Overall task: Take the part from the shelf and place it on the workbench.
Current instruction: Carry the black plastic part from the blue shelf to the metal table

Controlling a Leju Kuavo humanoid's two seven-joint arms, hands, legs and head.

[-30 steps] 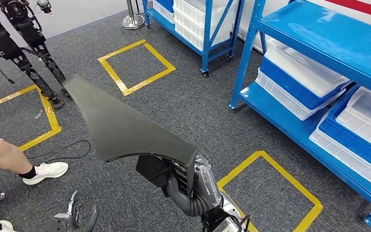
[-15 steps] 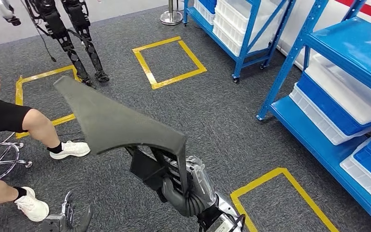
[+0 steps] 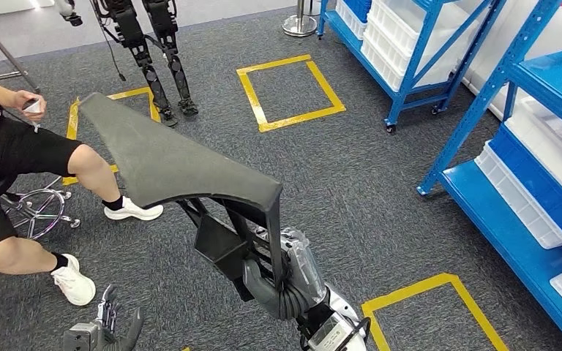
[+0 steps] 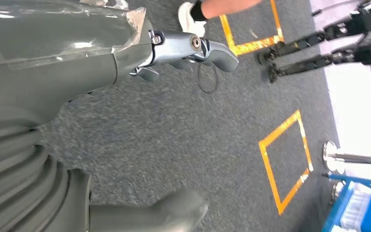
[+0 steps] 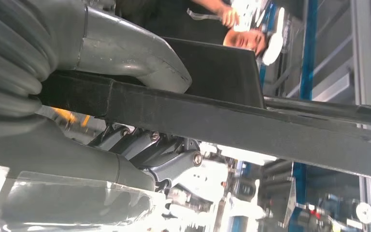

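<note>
The part [image 3: 168,164] is a long, dark grey curved panel with a black frame underneath. It is carried above the carpet in front of me, its narrow end pointing to the far left. My right hand [image 3: 282,281] grips its frame from below at the near end. In the right wrist view the thumb and fingers of my right hand [image 5: 125,53] clasp the black bar of the part [image 5: 232,121]. My left hand [image 3: 106,330] hangs low at the bottom left with its fingers apart and holds nothing; the left wrist view has this left hand [image 4: 77,63] over bare carpet.
Blue shelves with white bins [image 3: 534,175] stand on the right, and another blue shelf unit [image 3: 402,44] at the back. A person [image 3: 29,168] sits on a stool at the left. Another robot's legs [image 3: 154,51] stand behind. Yellow tape squares [image 3: 290,93] mark the carpet.
The camera has turned left: shelves slid to the right and the seated person came further into view. The part stays in my right hand, and the left hand still hangs.
</note>
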